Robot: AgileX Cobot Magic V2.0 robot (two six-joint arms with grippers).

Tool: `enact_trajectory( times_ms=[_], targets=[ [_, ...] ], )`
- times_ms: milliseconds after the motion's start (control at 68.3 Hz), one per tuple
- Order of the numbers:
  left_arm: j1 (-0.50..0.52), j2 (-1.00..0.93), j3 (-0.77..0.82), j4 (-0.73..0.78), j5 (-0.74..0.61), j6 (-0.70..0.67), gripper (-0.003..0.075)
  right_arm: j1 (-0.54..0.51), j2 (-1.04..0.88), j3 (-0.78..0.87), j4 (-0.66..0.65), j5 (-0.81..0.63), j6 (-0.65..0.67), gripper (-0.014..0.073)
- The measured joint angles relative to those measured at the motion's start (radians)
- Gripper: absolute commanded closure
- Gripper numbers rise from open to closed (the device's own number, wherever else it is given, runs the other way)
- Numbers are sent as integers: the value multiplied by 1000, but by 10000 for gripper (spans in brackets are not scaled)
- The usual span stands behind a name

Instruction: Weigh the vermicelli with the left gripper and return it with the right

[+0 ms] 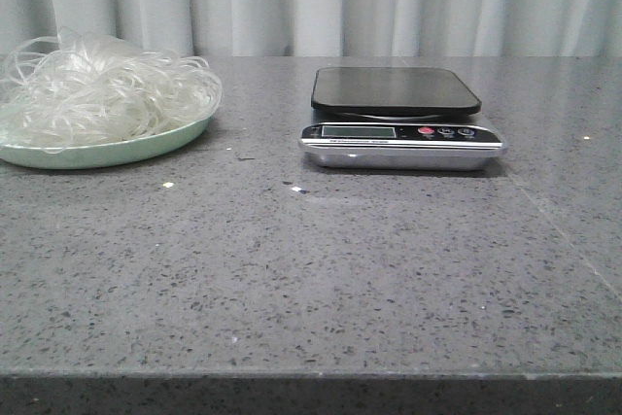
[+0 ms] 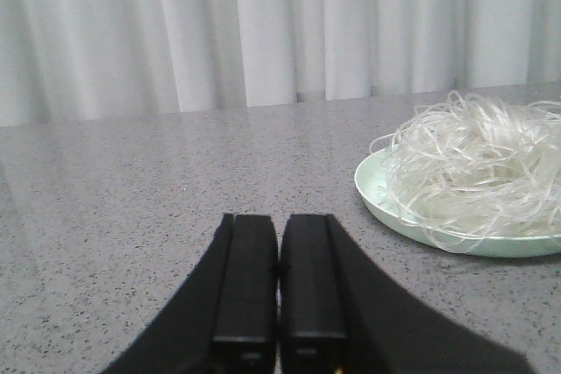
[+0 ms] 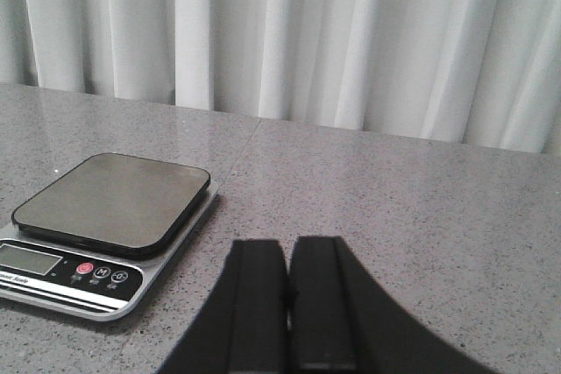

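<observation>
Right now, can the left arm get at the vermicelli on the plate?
Probably yes. The left gripper is shut and empty, and bare table lies between it and the vermicelli, heaped uncovered on the green plate. It would have to open first.

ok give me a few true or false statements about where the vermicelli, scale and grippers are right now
1. The vermicelli lies heaped on a pale green plate. True.
2. The scale already has noodles on its platform. False: its dark platform is bare.
3. The left gripper is shut and holds nothing. True.
4. The right gripper grips the scale. False: it is shut, apart from the scale, holding nothing.
5. In the front view the plate sits to the right of the scale. False: it sits to the left.
</observation>
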Motion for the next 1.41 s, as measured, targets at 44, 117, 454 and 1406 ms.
enact_trajectory(
  times_ms=[44,117,454,1406],
  targets=[
    [0,0,0,0,0,0,584,0,0,0,0,0,0,442],
    [0,0,0,-2,0,0,584,0,0,0,0,0,0,442],
    [0,0,0,-2,0,-2,584,0,0,0,0,0,0,442],
    [0,0,0,-2,0,-2,584,-103,-96,169,9,-13,2,442]
  ],
)
